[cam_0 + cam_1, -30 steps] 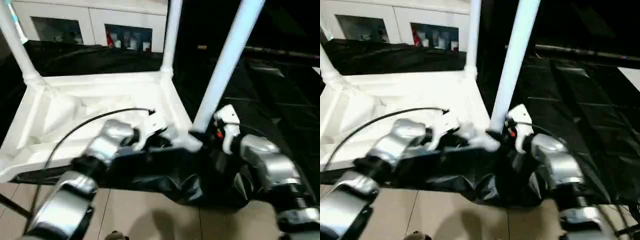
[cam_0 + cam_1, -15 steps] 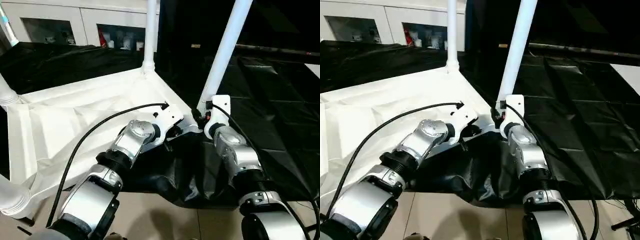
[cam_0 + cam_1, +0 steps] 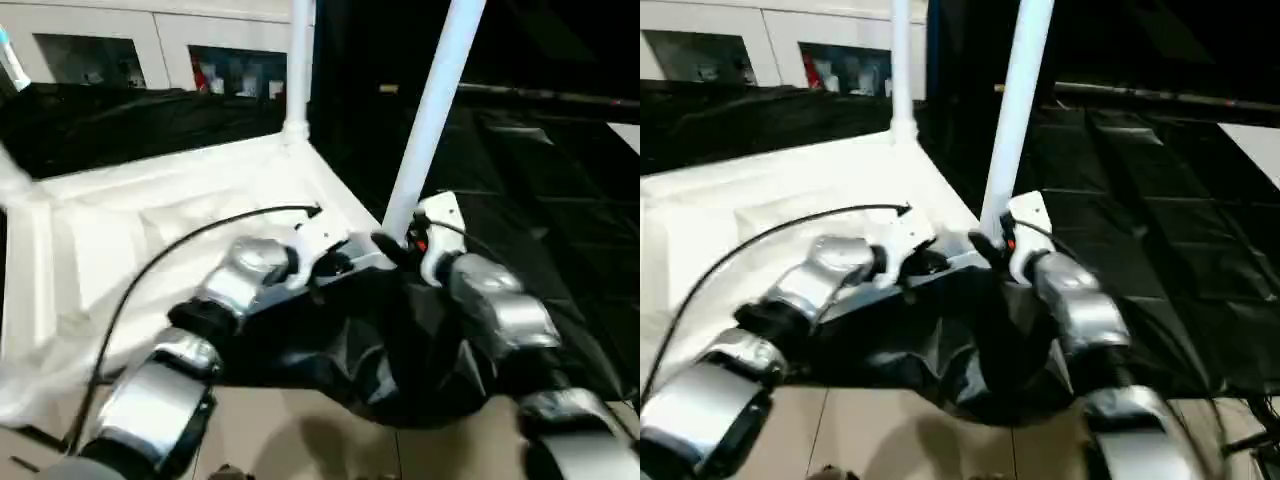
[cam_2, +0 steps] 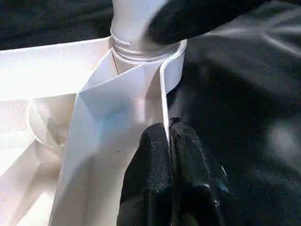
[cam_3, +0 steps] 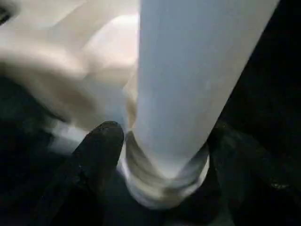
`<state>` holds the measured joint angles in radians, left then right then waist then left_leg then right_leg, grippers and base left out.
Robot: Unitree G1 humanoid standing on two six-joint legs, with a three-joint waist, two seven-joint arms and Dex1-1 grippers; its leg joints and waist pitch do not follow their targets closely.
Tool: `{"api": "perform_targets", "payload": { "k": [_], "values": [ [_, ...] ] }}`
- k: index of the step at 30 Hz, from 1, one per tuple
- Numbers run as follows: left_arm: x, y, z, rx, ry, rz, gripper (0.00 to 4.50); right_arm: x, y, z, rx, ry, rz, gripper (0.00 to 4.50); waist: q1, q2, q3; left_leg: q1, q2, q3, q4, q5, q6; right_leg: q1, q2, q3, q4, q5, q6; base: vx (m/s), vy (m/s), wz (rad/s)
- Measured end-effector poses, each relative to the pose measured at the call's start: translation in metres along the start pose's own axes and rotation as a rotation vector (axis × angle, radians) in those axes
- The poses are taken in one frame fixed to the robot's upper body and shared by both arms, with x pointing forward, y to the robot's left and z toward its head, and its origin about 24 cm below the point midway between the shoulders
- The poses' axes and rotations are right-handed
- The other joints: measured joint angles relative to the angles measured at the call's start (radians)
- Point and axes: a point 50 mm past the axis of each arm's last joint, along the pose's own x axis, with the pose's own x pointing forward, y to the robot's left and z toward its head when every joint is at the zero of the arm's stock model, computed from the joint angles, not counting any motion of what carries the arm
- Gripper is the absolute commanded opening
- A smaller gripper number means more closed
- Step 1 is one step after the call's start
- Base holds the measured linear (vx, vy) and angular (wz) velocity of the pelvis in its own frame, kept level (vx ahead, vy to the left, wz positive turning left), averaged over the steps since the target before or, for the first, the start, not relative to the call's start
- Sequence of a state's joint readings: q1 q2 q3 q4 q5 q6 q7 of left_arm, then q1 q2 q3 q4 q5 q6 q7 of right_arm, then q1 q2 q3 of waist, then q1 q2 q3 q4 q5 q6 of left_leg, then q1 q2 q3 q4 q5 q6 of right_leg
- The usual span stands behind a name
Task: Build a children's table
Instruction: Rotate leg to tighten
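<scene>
On black drape, left pincer (image 4: 168,141) clenched on ribbed tabletop rim (image 4: 164,94), right pincer (image 5: 160,155) straddling tubular leg (image 5: 188,84)

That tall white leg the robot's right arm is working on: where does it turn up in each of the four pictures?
Left eye view: the leg rises right of centre, from the near right corner socket.
Right eye view: same leg, just right of centre.
Left wrist view: its threaded base at the top.
Right wrist view: the leg up close, centre.
Shared landmark: that corner socket.
</scene>
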<state>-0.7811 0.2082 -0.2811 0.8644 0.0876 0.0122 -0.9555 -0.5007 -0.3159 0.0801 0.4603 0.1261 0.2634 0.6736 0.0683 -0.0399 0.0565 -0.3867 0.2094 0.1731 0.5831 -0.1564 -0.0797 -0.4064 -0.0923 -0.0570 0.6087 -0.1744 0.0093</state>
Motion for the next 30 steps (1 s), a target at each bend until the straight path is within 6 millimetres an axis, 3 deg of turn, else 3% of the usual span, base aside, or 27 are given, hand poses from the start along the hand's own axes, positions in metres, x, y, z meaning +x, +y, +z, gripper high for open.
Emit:
{"api": "perform_targets", "payload": {
  "k": [4, 10, 17, 23, 30],
  "values": [
    [-0.016, -0.006, -0.007, 0.014, -0.014, -0.137, 0.00, -0.017, 0.003, -0.007, -0.028, 0.034, 0.167, 3.09, 0.011, 0.001, 0.001, 0.000, 0.000, 0.000, 0.000, 0.000, 0.000, 0.000, 0.000, 0.000, 0.001, 0.000, 0.000, 0.000, 0.000, 0.00],
    [-0.019, -0.015, -0.008, 0.030, -0.018, -0.223, 0.00, -0.020, 0.008, -0.001, -0.042, 0.010, 0.245, 3.09, 0.029, 0.002, 0.001, 0.001, 0.000, 0.000, 0.000, 0.000, 0.000, 0.001, -0.001, 0.000, 0.002, 0.000, -0.001, 0.000, 0.000, 0.00],
    [-0.021, -0.017, -0.009, 0.031, -0.017, -0.234, 0.00, -0.021, 0.010, -0.002, -0.042, 0.011, 0.289, 2.71, 0.030, 0.001, 0.001, 0.000, 0.000, 0.000, 0.000, 0.000, 0.000, 0.001, -0.001, 0.000, 0.001, 0.000, 0.000, 0.000, 0.000, 0.00],
    [-0.023, -0.016, -0.009, 0.026, -0.011, -0.232, 0.00, -0.021, 0.011, -0.002, -0.046, 0.011, 0.306, 2.05, 0.029, 0.001, 0.001, 0.000, 0.000, 0.000, 0.000, 0.000, 0.000, 0.001, -0.001, 0.000, 0.001, 0.000, 0.000, 0.000, 0.000, 0.00],
    [-0.023, -0.016, -0.009, 0.022, -0.009, -0.228, 0.00, -0.021, 0.011, -0.002, -0.051, 0.007, 0.305, 1.96, 0.028, 0.001, 0.001, 0.000, 0.000, 0.000, 0.000, 0.000, 0.000, 0.001, -0.001, 0.000, 0.001, 0.000, 0.000, 0.000, 0.000, 0.00]
  ]
}}
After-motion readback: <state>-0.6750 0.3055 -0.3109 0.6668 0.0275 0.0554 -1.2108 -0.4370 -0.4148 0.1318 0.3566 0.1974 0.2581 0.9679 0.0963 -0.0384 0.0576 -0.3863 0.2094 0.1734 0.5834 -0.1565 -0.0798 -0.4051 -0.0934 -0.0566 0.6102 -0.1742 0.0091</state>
